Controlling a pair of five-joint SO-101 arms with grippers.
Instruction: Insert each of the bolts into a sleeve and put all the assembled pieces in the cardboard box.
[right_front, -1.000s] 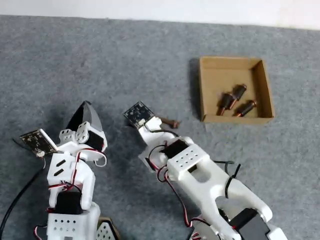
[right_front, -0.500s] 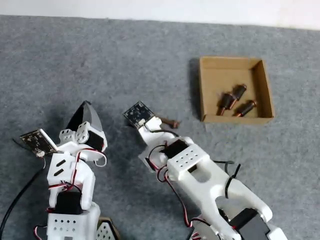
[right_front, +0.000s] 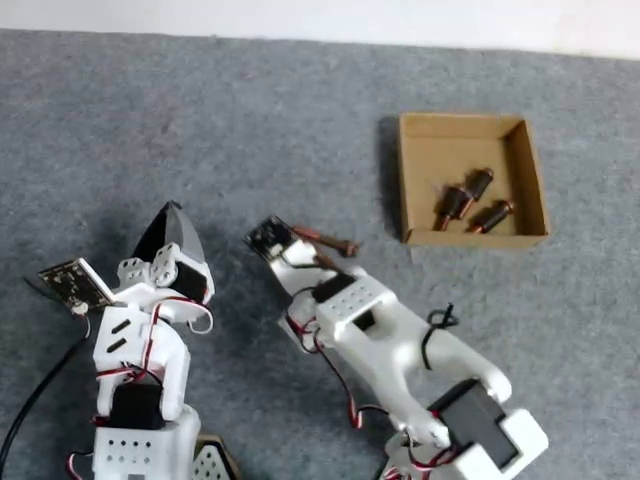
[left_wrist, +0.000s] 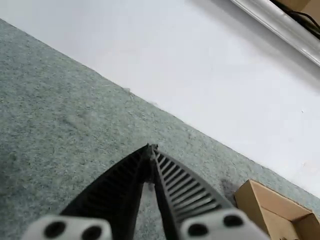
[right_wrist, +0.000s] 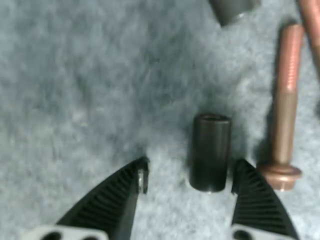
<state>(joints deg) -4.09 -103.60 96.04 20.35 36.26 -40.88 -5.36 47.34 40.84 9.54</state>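
R gripper (right_wrist: 190, 174) is spread wide, low over the grey carpet (right_front: 250, 130), w/ a dark sleeve (right_wrist: 210, 152) lying between its fingers close to one tip, not pinched; a copper bolt (right_wrist: 284, 110) lies just beside it outside the jaws, and a 2nd sleeve (right_wrist: 232, 7) is further off. L gripper (left_wrist: 150, 150) is pressed together w/ nothing in it, well apart from these parts. Off to the side, the cardboard box (right_front: 410, 180) has three assembled pieces (right_front: 465, 203) inside

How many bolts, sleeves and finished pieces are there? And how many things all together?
Loose bolts: 2
Loose sleeves: 2
Assembled pieces in the cardboard box: 3
Total: 7, not counting the box
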